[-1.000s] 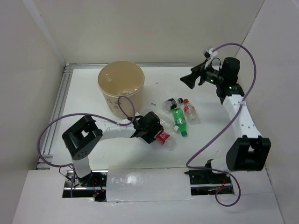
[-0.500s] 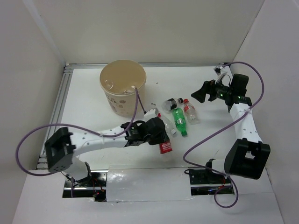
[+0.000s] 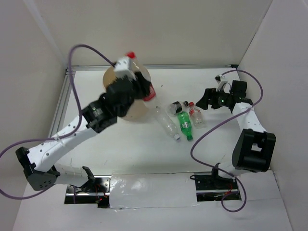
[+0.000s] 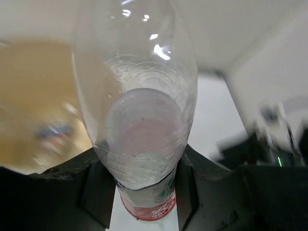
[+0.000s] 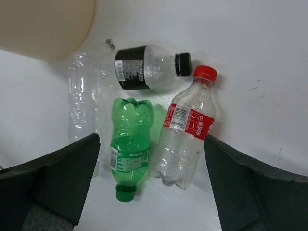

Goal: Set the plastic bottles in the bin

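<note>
**STEP IN HAND: CARRY TO BIN, LEFT ARM**

The left gripper (image 4: 143,190) is clamped on a clear plastic bottle with a red label (image 4: 139,120), with one finger pressing each side of the body near the label. In the top view the left arm reaches high over the tan, round, cardboard-coloured bin (image 3: 137,111). The held bottle's red label shows at the bin's right rim. The left wrist view shows the bin only as a tan blur to the left of the bottle. Whether the bottle is fully over the opening cannot be told.

The right gripper (image 3: 202,99) hangs above the bottles on the white table (image 3: 120,149), jaws spread wide with nothing between them. Four bottles lie there, to the right of the bin:

- a clear unlabelled bottle (image 5: 79,101)
- a green bottle (image 5: 129,139)
- a dark-labelled bottle with a black cap (image 5: 144,67)
- a red-capped bottle with a red-and-white label (image 5: 185,130)

The green bottle and the red-capped bottle lie side by side, touching or nearly so.

Judgement: the task appears to be at the release stage for one bottle, with four not yet collected. The next move calls for bringing the held bottle inward over the opening, clear of the rim, and then parting the fingers. A release at the rim risks the bottle glancing off onto the table. The right arm appears placed to descend on the group below it, and its jaws would need to straddle a single bottle across its width.
</note>
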You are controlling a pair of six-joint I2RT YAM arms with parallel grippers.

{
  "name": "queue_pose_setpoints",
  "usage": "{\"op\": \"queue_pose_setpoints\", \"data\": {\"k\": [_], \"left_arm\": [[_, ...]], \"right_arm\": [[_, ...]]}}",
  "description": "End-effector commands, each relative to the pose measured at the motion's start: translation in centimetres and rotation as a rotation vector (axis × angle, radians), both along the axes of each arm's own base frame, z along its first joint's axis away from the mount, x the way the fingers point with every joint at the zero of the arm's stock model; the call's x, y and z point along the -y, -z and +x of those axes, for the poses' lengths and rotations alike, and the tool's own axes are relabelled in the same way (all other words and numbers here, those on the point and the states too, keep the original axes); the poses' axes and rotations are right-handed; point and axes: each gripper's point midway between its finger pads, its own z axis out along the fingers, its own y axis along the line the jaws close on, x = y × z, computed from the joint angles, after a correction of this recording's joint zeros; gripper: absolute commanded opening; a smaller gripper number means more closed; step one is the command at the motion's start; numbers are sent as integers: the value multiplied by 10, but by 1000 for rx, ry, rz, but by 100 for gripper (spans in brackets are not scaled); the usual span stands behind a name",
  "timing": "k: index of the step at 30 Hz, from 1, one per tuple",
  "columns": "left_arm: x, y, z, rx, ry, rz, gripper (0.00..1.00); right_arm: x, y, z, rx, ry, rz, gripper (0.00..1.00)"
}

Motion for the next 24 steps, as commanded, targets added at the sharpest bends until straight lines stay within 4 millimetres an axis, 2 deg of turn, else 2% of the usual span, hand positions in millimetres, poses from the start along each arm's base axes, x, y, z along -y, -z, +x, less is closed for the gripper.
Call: {"op": "queue_pose_setpoints", "data": {"k": [1, 2, 3, 4, 5, 6, 7, 8, 9, 10, 11, 13, 14, 15, 17, 18, 20, 22, 23, 24], "left_arm": [[-95, -59, 70, 202, -353, 97, 16], [-126, -59, 91, 201, -457, 136, 18], [-126, -61, 91, 212, -459, 138, 20], [-151, -62, 103, 208, -525, 146, 23], [-154, -50, 117, 186, -524, 168, 25], [-160, -54, 124, 201, -537, 169, 29], [-165, -46, 133, 186, -548, 185, 37], [-175, -42, 143, 179, -558, 212, 39], [-169, -22, 159, 140, -536, 244, 43], [-167, -15, 164, 114, -529, 278, 46], [-167, -5, 171, 97, -519, 290, 60], [-165, 17, 176, 65, -497, 312, 75], [-164, 18, 176, 65, -486, 310, 82], [-164, 21, 175, 52, -486, 308, 99], [-162, 24, 174, 42, -474, 313, 100], [-158, 18, 170, 55, -459, 317, 100], [-148, 0, 159, 105, -425, 338, 100], [-122, -22, 132, 177, -346, 373, 100], [-111, -21, 121, 187, -306, 389, 100], [-86, -35, 95, 231, -219, 364, 100]], "right_arm": [[-3, 24, 8, -82, 42, -60, 95], [-5, 27, 12, -89, 39, -70, 95], [-5, 26, 16, -97, 47, -60, 95], [-7, 33, 16, -115, 44, -68, 95], [-7, 37, 20, -133, 50, -60, 95], [-9, 42, 20, -144, 50, -73, 95], [-12, 43, 23, -144, 47, -85, 95], [-10, 47, 24, -154, 53, -91, 96], [-12, 50, 27, -159, 52, -102, 96], [-14, 54, 27, -170, 49, -111, 96], [-12, 56, 28, -181, 59, -122, 97], [-11, 62, 31, -193, 65, -139, 99], [-13, 65, 30, -203, 67, -155, 99], [-12, 69, 30, -215, 72, -161, 99], [-18, 71, 32, -215, 63, -181, 99], [-12, 82, 32, -240, 85, -208, 99], [-13, 93, 32, -264, 94, -251, 96], [-8, 109, 31, -304, 126, -297, 90], [-5, 112, 32, -315, 136, -310, 87], [-1, 121, 29, -350, 155, -326, 80]]}}
